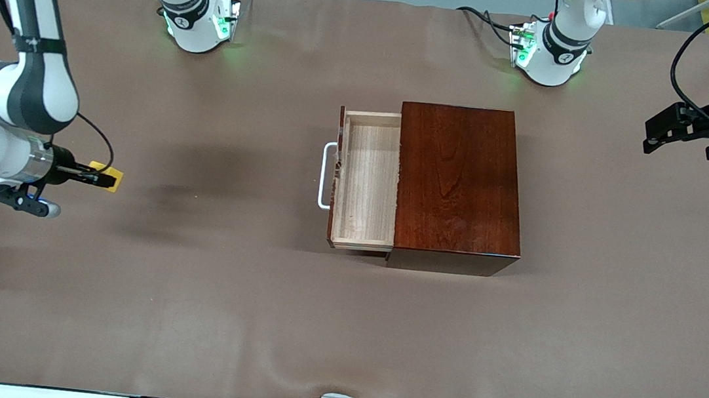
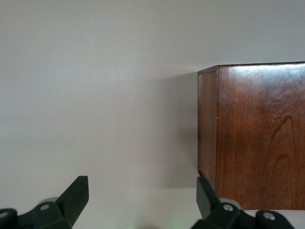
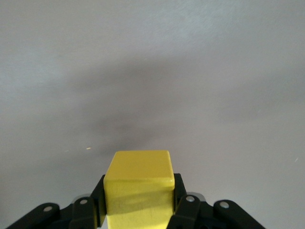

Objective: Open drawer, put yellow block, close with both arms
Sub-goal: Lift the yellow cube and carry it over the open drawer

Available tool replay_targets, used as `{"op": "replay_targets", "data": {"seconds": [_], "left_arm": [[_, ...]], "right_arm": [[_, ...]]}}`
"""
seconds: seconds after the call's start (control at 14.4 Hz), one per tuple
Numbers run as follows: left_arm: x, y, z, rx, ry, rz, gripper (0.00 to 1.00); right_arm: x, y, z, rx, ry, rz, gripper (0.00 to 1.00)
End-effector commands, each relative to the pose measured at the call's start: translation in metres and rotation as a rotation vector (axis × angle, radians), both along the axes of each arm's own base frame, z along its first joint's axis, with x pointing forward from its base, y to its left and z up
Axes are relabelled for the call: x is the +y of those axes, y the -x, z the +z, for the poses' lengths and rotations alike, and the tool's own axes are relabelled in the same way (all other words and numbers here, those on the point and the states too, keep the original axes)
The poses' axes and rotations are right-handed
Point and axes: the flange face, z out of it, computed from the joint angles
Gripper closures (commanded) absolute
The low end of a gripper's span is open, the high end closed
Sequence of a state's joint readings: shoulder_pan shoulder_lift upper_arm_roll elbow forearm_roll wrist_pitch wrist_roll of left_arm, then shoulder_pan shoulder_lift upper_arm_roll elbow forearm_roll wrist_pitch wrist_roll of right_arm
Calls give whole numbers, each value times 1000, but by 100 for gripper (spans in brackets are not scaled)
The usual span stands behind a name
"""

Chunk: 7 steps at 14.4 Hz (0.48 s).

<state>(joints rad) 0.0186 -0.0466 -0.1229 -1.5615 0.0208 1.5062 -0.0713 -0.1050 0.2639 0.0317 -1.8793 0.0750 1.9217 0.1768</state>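
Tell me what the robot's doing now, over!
Right gripper shut on yellow block, up over the table's right-arm end. Left gripper open, waiting past the box. Drawer pulled open, tray empty. Nothing between block and drawer.

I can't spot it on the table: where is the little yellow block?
The right hand holds the yellow block above the bare tablecloth at the right arm's end, well away from the open drawer.

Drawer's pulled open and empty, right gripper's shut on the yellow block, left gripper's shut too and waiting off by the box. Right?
Not quite: the left gripper is open, its fingers spread wide in the left wrist view. The rest holds: the drawer is open and empty, the right gripper is shut on the yellow block, and the left arm waits beside the box.
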Motion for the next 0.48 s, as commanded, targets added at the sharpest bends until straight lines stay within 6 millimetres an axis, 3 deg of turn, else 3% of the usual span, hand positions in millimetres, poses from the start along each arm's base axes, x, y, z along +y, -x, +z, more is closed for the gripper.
{"op": "replay_targets", "data": {"seconds": [0.0, 0.42], "left_arm": [[4, 4, -1, 7, 2, 8, 0], [0, 3, 1, -2, 3, 2, 0]], "right_arm": [[36, 9, 28, 7, 16, -79, 72], [124, 25, 63, 12, 79, -224, 72]]}}
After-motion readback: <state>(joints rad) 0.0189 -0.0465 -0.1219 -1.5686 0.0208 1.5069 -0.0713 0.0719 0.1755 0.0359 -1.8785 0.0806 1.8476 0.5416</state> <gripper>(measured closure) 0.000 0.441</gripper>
